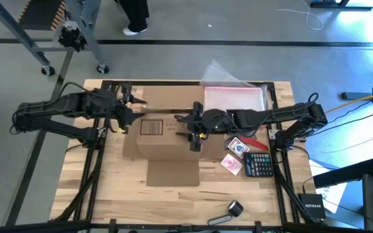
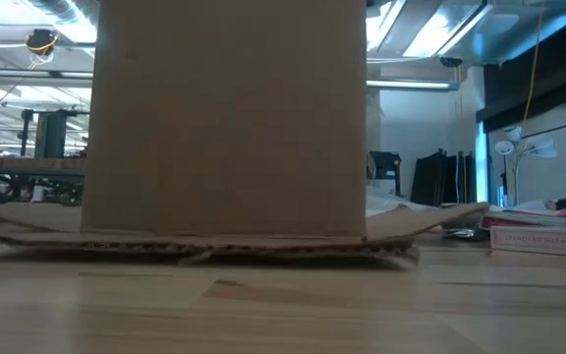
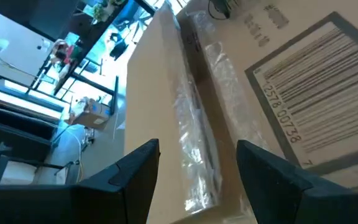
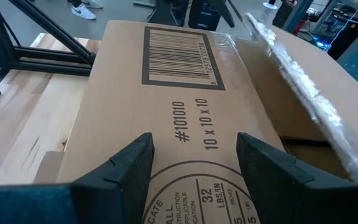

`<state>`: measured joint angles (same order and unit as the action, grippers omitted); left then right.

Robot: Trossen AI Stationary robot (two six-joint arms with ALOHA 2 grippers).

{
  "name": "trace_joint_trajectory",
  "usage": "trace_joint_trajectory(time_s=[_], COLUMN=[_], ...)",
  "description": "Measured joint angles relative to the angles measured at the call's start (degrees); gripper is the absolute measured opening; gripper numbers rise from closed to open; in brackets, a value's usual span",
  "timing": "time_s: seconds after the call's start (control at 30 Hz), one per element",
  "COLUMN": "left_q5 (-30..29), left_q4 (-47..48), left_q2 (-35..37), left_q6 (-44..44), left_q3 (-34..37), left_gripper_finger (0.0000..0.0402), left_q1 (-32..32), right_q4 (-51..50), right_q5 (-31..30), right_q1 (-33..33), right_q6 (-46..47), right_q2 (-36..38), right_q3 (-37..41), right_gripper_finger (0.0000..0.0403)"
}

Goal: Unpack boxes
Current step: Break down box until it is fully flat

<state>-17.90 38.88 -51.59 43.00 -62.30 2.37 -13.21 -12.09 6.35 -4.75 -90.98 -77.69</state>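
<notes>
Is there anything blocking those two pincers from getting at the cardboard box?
Nothing visible does. Both open pincers are already over the top of the cardboard box: the left pincer near its left end by a taped flap edge, the right pincer above the printed top panel. The calculator lies off to the side.

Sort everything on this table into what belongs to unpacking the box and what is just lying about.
In the job:
- cardboard box, flaps partly open
- left gripper, open at the box's left edge
- right gripper, open over the box top

Lying about:
- clear plastic pouch
- calculator
- card packs
- red-handled tool
- tape dispenser
</notes>
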Motion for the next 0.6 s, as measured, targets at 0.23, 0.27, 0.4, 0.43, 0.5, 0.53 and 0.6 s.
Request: trace_joint_trajectory(time_s=[0.23, 0.27, 0.4, 0.43, 0.5, 0.53, 0.6], left_q5=[-10.8, -13.7, -24.1, -24.9, -25.2, -25.1, -23.8], left_q4=[-7.1, -8.7, -16.8, -18.6, -22.0, -22.7, -21.9], left_q2=[-1.5, -1.6, -1.7, -1.6, -1.6, -1.6, -1.7], left_q6=[-0.6, -0.3, 0.9, 0.9, -0.3, -0.9, -1.9], left_q3=[0.0, 0.0, 0.0, 0.0, 0.0, 0.0, 0.0], left_gripper_finger=[0.0209, 0.0209, 0.0209, 0.0209, 0.0209, 0.0209, 0.0209], left_q1=[0.0, 0.0, 0.4, 0.9, 2.5, 3.4, 4.9], right_q4=[0.0, 0.0, -0.1, -0.2, -0.1, -0.1, -0.2], right_q5=[-0.1, -0.1, 0.0, 0.3, 0.7, 0.7, 0.8], right_q1=[0.0, 0.0, 0.0, 0.0, 0.0, 0.0, 0.0], right_q6=[0.0, 0.1, 1.1, 1.4, 1.5, 1.5, 1.5], right_q2=[0.0, 0.0, 0.0, 0.0, 0.0, 0.0, 0.0], right_q3=[0.0, 0.0, 0.0, 0.0, 0.0, 0.0, 0.0], right_gripper_finger=[0.0225, 0.0225, 0.0225, 0.0225, 0.0225, 0.0225, 0.0225])
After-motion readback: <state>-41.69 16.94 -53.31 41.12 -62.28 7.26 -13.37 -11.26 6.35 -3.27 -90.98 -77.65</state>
